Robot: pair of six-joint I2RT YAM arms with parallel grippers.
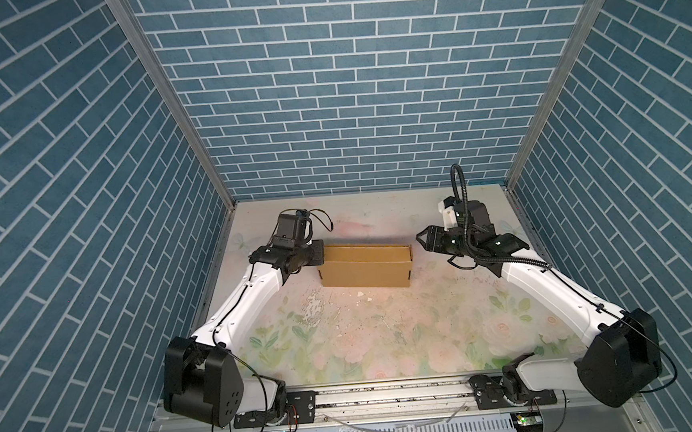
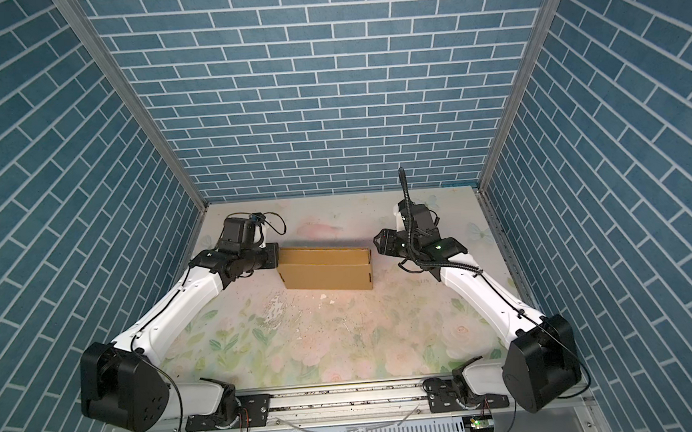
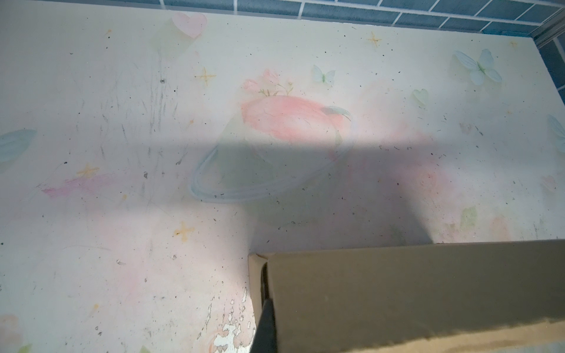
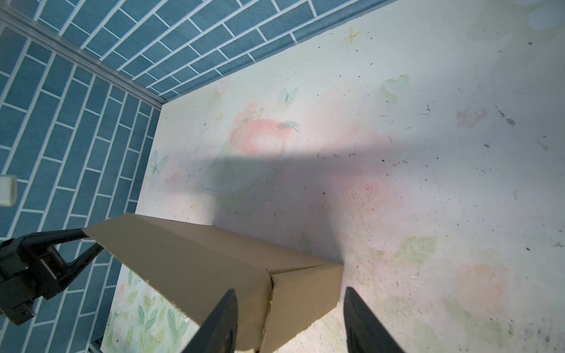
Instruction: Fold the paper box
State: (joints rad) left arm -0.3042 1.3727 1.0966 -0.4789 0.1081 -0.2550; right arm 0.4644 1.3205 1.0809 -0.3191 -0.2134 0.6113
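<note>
Box (image 1: 365, 272) sits mid-worktop (image 1: 385, 327). Probably light, stiff cardboard (dents if squeezed), so pinch the thin wall edges. Left gripper (image 1: 321, 257) is clamped on its left end. Right gripper (image 1: 420, 241) has its jaws apart, near the right end.

blue brick-patterned wall panels (image 1: 353, 99) are enclosing three sides of a pale rose-and-leaf-printed tabletop (image 1: 345, 342). silver metal corner posts (image 1: 161, 100) are joining the panels. bright light is washing the surface, and its print is flaking in a white worn patch (image 1: 313, 307).
</note>
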